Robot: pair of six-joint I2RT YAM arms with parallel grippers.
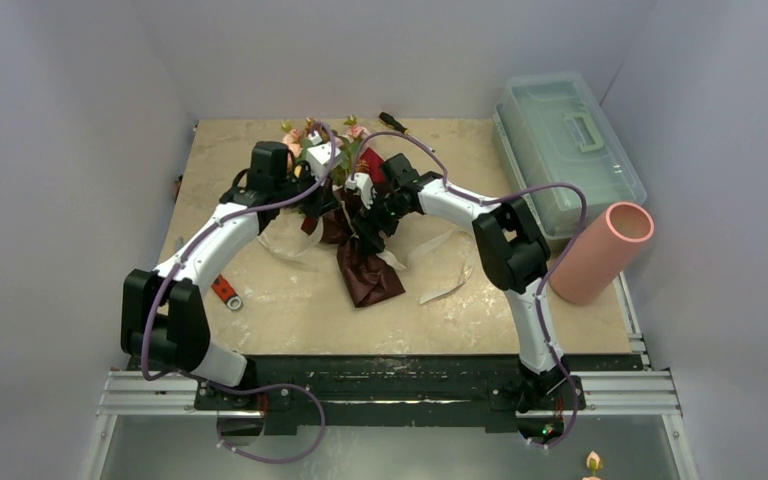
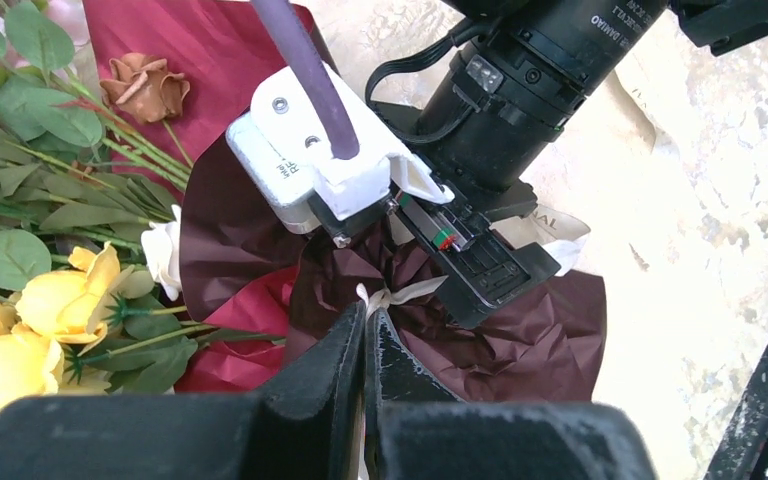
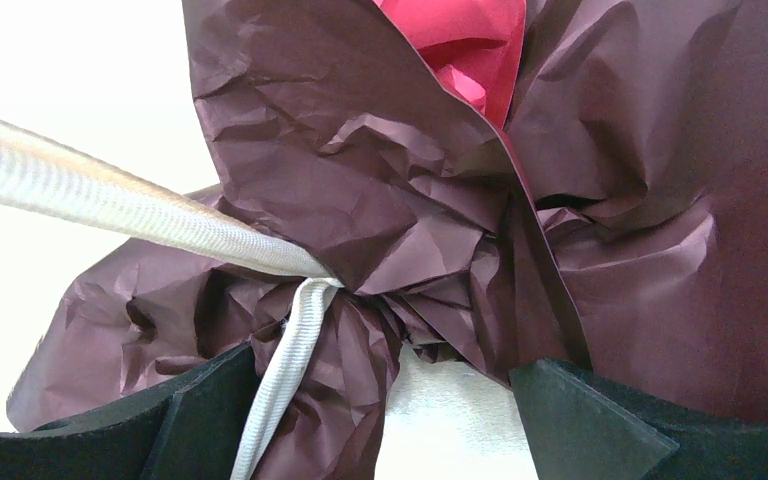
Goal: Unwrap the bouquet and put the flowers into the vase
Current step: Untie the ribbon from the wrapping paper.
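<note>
The bouquet [image 1: 360, 230] lies mid-table, its dark red crinkled paper [image 3: 380, 170] gathered at a neck tied with a cream ribbon [image 3: 110, 195]. The flowers [image 2: 50, 300], yellow, pink and orange with green leaves, spill from its far end. My left gripper [image 2: 365, 312] is shut on the ribbon well above the knot [image 2: 385, 297]. My right gripper [image 3: 390, 400] stands open around the paper neck, one finger [image 3: 200, 410] beside the hanging ribbon end, and shows in the left wrist view [image 2: 490, 270] too. The salmon-pink vase [image 1: 605, 250] is at the table's right edge.
A clear greenish box with a handle [image 1: 565, 160] sits at the back right, behind the vase. Loose cream ribbon strips [image 1: 445, 288] lie right of the paper. A small orange tool [image 1: 225, 292] lies by the left arm.
</note>
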